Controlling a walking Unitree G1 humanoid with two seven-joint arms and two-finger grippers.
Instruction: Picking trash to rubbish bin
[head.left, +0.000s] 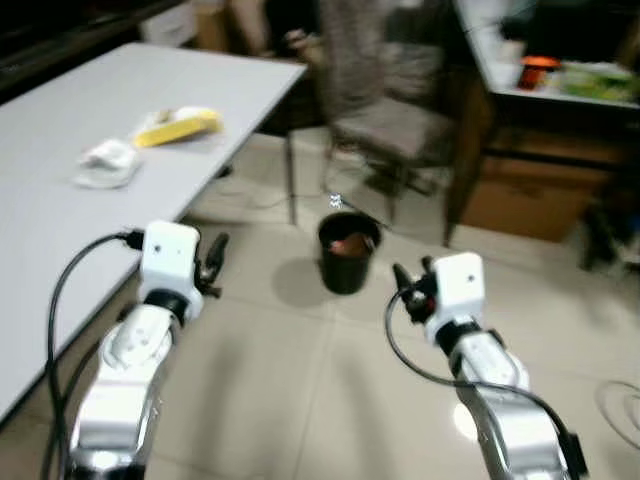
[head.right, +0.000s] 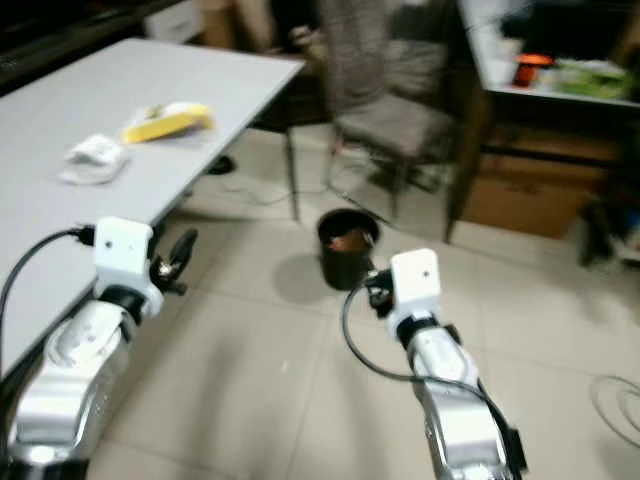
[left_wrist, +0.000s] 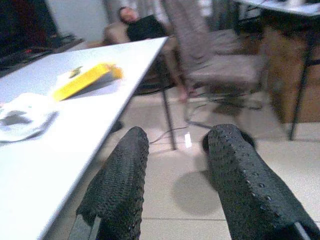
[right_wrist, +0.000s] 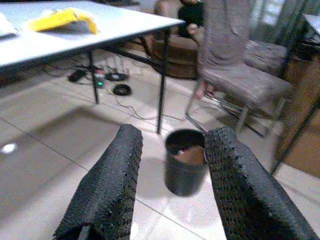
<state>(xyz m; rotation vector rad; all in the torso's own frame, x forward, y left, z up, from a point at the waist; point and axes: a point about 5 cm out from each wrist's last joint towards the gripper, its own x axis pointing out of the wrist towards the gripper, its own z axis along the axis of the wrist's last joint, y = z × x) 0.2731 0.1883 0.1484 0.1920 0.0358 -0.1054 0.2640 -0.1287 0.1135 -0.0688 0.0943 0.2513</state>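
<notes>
A yellow wrapper (head.left: 178, 126) and a crumpled white wrapper (head.left: 106, 163) lie on the white table (head.left: 60, 230) at my left. A black rubbish bin (head.left: 347, 251) with brown trash inside stands on the tiled floor ahead, near the table's corner leg. My left gripper (head.left: 212, 258) is open and empty at the table's edge, short of the wrappers. My right gripper (head.left: 408, 287) is open and empty, just right of and nearer than the bin (right_wrist: 185, 161). The left wrist view looks along the table towards the yellow wrapper (left_wrist: 85, 79) and white wrapper (left_wrist: 22, 118).
A grey padded chair (head.left: 385, 110) stands behind the bin. A dark desk (head.left: 545, 95) with an orange object is at the back right, a cardboard box (head.left: 520, 200) under it. Cables (right_wrist: 107, 77) lie on the floor under the table. A person's legs (right_wrist: 197, 35) show beyond the chair.
</notes>
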